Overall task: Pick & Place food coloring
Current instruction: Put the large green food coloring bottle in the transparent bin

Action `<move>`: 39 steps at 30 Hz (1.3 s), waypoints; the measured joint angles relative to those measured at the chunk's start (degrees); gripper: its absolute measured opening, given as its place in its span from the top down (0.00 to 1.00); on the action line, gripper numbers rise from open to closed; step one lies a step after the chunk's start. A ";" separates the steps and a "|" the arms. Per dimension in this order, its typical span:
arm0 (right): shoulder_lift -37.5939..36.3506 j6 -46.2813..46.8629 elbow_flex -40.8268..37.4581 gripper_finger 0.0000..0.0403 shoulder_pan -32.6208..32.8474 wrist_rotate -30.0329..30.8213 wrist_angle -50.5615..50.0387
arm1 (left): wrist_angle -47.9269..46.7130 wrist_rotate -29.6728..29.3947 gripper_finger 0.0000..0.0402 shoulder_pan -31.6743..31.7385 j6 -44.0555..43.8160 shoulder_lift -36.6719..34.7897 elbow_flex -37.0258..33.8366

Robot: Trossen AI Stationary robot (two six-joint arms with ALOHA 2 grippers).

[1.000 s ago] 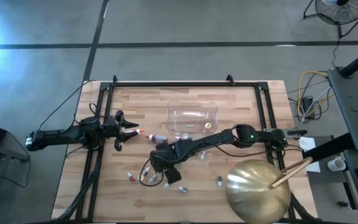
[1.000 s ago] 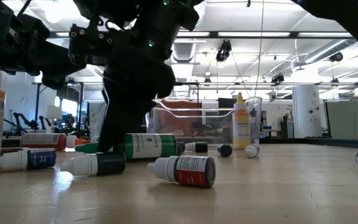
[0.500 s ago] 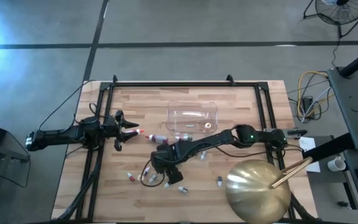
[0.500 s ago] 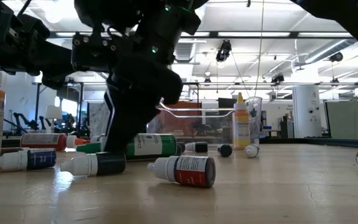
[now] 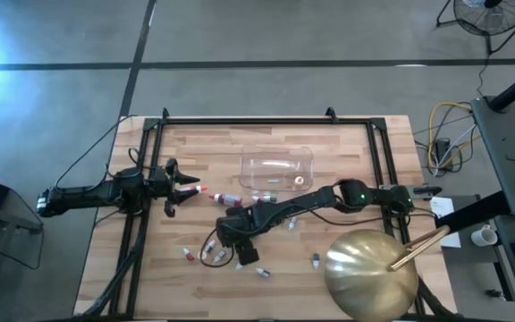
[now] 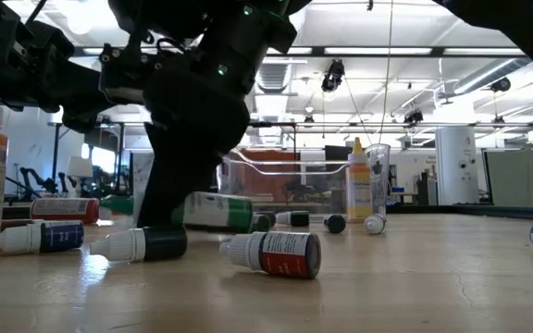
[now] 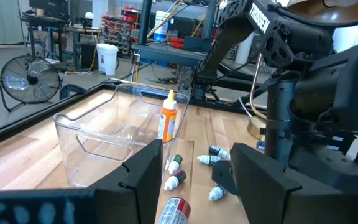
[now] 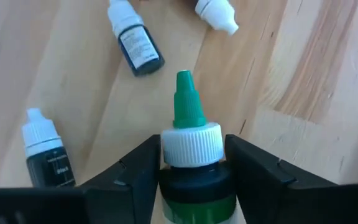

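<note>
Right gripper (image 8: 191, 163) clamps green-tipped bottle (image 8: 191, 146), loose bottles (image 8: 135, 45) crowding close on table (image 5: 365, 152); left gripper (image 7: 194, 171) open, empty.

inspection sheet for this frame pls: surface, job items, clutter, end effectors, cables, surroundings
Surface: wooden table, black frame around it.
Job's things: food coloring bottles scattered mid-table; green-tipped bottle gripped; orange-capped bottle upright in clear tub.
Clutter: gold dome at the near right corner.
End effectors: right end effector shut on the green-tipped bottle; left end effector open at the left edge, a red-capped bottle beside it.
Cables: bundle on floor, right.
Surroundings: fan, concrete floor.
</note>
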 joint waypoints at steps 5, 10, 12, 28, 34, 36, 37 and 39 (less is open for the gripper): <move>0.00 0.47 0.10 0.46 0.00 0.01 -0.60 | 0.00 0.00 0.59 0.01 0.00 0.00 0.00; 0.00 0.41 0.19 0.38 0.00 0.02 -0.86 | 0.00 0.00 0.59 0.00 0.00 0.00 0.00; 0.00 0.11 0.47 0.38 0.00 0.06 -0.72 | 0.00 0.00 0.59 0.01 0.00 0.00 0.00; 0.66 -5.58 0.96 0.48 0.11 0.15 1.58 | 0.00 0.01 0.59 0.02 0.00 -0.01 0.00; 0.66 -5.60 0.97 0.56 0.11 0.15 1.50 | 0.00 0.00 0.59 0.01 0.00 0.00 0.00; 0.66 -5.67 0.97 0.61 0.11 0.13 1.51 | 0.00 0.00 0.59 0.00 0.00 0.00 0.00; 0.68 -5.62 0.97 0.63 0.11 0.13 1.44 | -0.01 0.01 0.59 0.01 0.00 0.00 0.00; 0.76 -5.46 0.81 0.68 0.11 0.10 1.59 | -0.02 0.02 0.59 0.00 0.00 0.00 0.00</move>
